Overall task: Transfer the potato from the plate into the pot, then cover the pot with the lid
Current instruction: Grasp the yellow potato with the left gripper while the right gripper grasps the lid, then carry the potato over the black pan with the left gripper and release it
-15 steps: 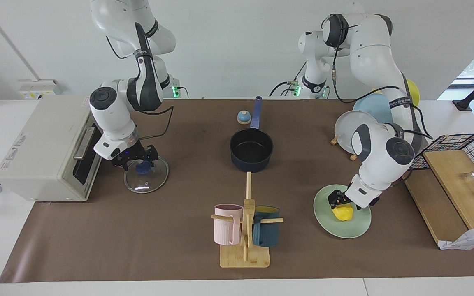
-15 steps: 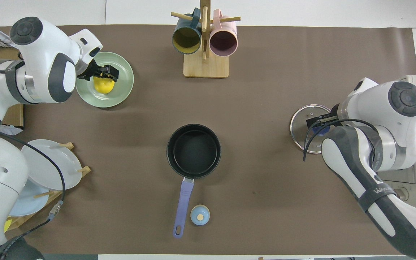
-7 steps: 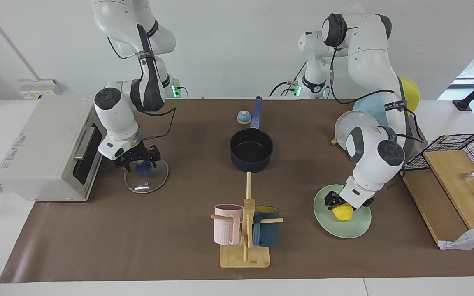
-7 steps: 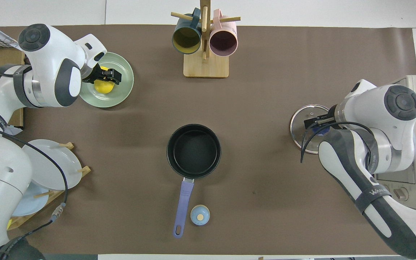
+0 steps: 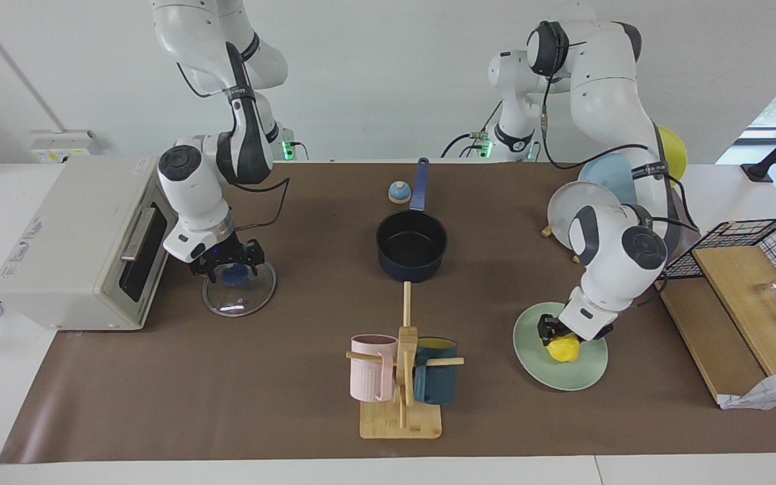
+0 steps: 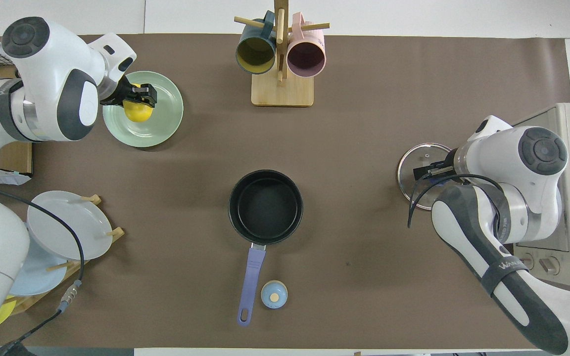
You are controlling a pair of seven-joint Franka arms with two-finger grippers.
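Observation:
The yellow potato (image 5: 564, 350) (image 6: 139, 112) lies on the mint-green plate (image 5: 576, 374) (image 6: 166, 123) toward the left arm's end of the table. My left gripper (image 5: 552, 335) (image 6: 136, 95) is down on it, shut on the potato, which still rests on the plate. The navy pot (image 5: 411, 269) (image 6: 265, 173) stands empty at mid-table, its handle pointing toward the robots. The glass lid (image 5: 243, 300) (image 6: 408, 170) lies flat in front of the toaster oven. My right gripper (image 5: 232, 264) (image 6: 431, 170) is open, its fingers on either side of the lid's blue knob (image 5: 233, 275).
A mug rack (image 5: 401, 377) (image 6: 281, 59) with a pink and a teal mug stands farther from the robots than the pot. A blue bell (image 5: 399, 192) (image 6: 274, 294) sits beside the pot's handle. A toaster oven (image 5: 71, 242), a rack of upright plates (image 5: 583, 209) and a wire basket (image 5: 752, 232) line the ends.
My left gripper has closed on the potato, which shifted slightly on the plate. My right gripper edged a little along the lid and stays around the knob.

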